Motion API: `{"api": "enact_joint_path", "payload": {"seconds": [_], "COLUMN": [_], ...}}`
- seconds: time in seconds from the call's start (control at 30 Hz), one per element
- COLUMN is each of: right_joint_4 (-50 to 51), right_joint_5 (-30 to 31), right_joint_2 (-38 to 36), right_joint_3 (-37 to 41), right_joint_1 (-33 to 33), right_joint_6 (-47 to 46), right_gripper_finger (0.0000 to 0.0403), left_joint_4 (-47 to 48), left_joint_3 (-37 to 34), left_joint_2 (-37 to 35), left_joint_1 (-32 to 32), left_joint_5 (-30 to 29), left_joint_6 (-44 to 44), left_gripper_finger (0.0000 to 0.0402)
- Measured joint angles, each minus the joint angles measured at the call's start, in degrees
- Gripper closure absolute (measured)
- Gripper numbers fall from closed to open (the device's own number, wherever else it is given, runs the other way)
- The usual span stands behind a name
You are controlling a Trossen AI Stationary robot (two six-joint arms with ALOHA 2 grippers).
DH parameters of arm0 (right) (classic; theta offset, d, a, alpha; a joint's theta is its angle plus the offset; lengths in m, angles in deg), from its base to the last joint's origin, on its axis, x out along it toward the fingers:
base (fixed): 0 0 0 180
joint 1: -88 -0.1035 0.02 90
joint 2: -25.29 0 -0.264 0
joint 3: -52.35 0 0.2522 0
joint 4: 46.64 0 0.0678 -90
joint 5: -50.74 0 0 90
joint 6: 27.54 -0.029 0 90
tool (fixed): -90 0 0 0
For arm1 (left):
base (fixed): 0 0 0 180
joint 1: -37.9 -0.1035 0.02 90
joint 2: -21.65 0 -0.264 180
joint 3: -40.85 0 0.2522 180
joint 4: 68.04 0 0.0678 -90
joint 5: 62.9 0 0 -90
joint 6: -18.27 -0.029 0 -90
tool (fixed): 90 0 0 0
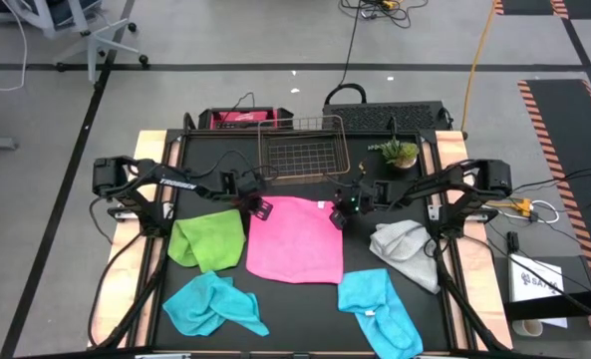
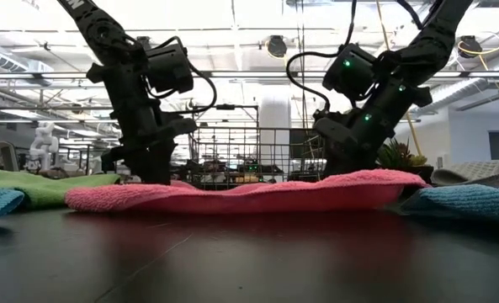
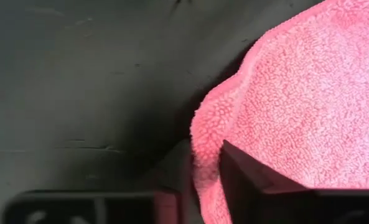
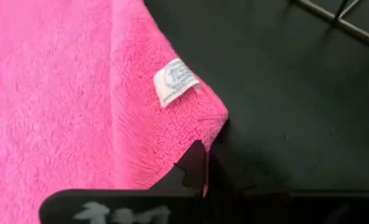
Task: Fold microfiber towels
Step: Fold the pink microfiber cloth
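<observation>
- Progress: early. The pink towel [image 1: 293, 239] lies spread flat mid-worktop [image 1: 305, 324], no fold in it yet as far as I can see.
- Left gripper [image 1: 258, 206] is down on the pink towel's far left corner. In the left wrist view the fingers [image 3: 259, 180] are closing around the towel's edge, cloth between them but not yet pinched.
- Right gripper [image 1: 341, 211] is down on the far right corner, the one with the small white label [image 4: 177, 81]. Fingers closed; wrist view shows the corner tucked in at the fingertip [image 4: 193, 165], so I read it as gripping the cloth.
- Low view: both arms planted on the towel's back edge, the towel flat on the worktop, not lifted.
- My read: step in hand is the corner pinch before the first fold. Nothing folded so far.
- Left to do: all five towels.
- Count, towels: five.
  - one pink, centre
  - one green towel [image 1: 210, 239], touching the pink one on its left, loosely spread
  - one grey towel [image 1: 407, 249], right side, bunched
  - two blue: left blue towel [image 1: 212, 304] and right blue towel [image 1: 380, 309], both crumpled at the near edge
- Count, other: one wire basket [image 1: 304, 150] at the far side, no towels in it that I can see; one small potted plant [image 1: 399, 153] beside it.
</observation>
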Motion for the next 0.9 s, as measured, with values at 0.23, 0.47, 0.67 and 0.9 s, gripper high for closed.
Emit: {"api": "enact_joint_path", "payload": {"seconds": [0.23,0.47,0.67,0.9], "right_joint_4": [3.32,7.18,8.25,12.3], "right_joint_5": [0.16,1.02,3.6,3.69], "right_joint_2": [-4.42,-9.95,-14.75,-18.16], "right_joint_3": [0.02,0.02,-0.02,-0.03], "right_joint_1": [0.0,-0.45,-3.15,-6.18], "right_joint_6": [1.27,2.02,3.05,2.57], "right_gripper_finger": [0.0401,0.0402,0.0402,0.0402], "left_joint_4": [0.09,0.24,1.67,2.7], "left_joint_3": [0.06,0.59,0.59,0.61], "left_joint_2": [-0.46,-2.41,-6.72,-14.46], "left_joint_1": [0.69,2.2,4.65,7.9], "left_joint_5": [0.0,-0.05,-3.69,-9.37], "left_joint_6": [-0.5,-0.04,0.9,2.06], "left_gripper_finger": [0.0391,0.0397,0.0398,0.0399]}}
